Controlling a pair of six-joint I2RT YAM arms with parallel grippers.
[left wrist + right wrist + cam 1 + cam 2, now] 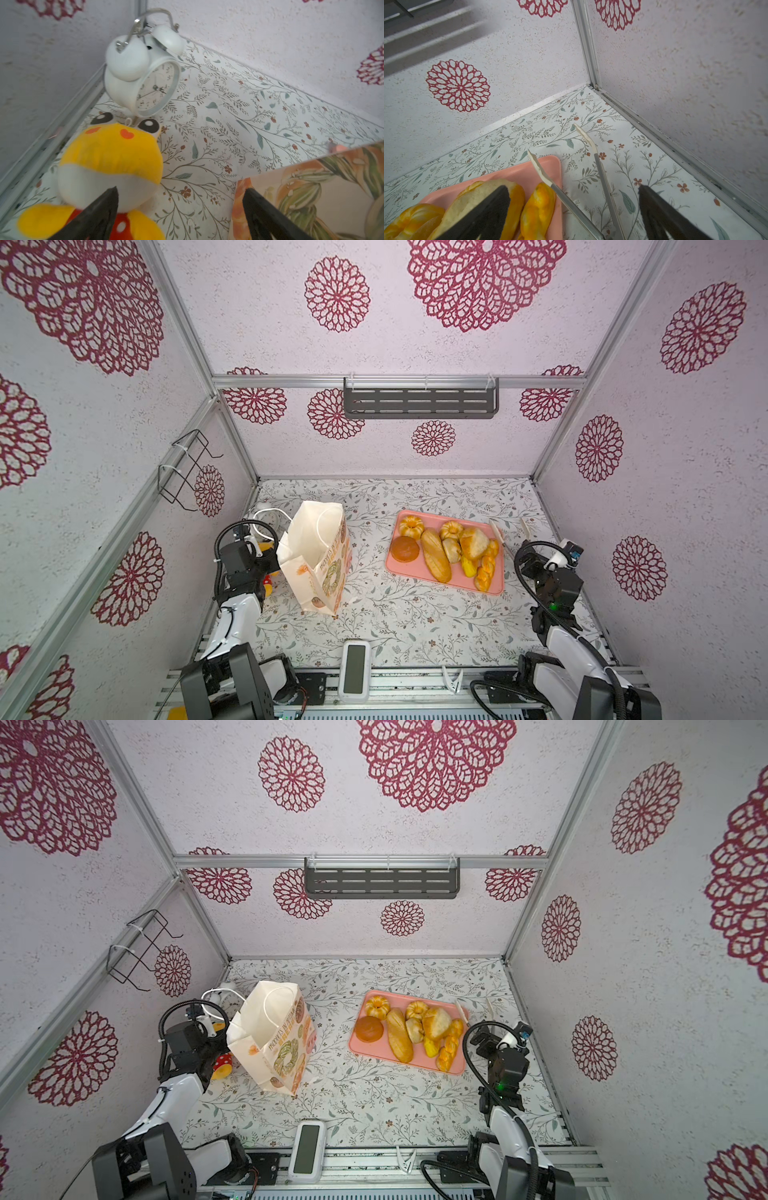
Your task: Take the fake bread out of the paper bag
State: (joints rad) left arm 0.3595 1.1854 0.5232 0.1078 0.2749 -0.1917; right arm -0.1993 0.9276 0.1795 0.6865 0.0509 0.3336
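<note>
The paper bag (318,556) stands upright at the left of the table, its mouth open and its inside white in both top views. Several pieces of fake bread lie on the pink tray (457,584): a long loaf (435,561), a fluted ring bun (411,524) and a round brown bun (404,548) among them. My left gripper (180,191) is open, low beside the bag's left side, with the bag's printed wall (311,197) by one finger. My right gripper (573,188) is open near the tray's right edge, over the tongs and a twisted roll (537,207). Neither holds anything.
A yellow plush toy (108,158) and a white alarm clock (143,83) sit along the left wall beside the bag. Metal tongs (600,166) lie across the tray's right rim. A white digital device (354,670) and a clip (452,678) rest at the front edge.
</note>
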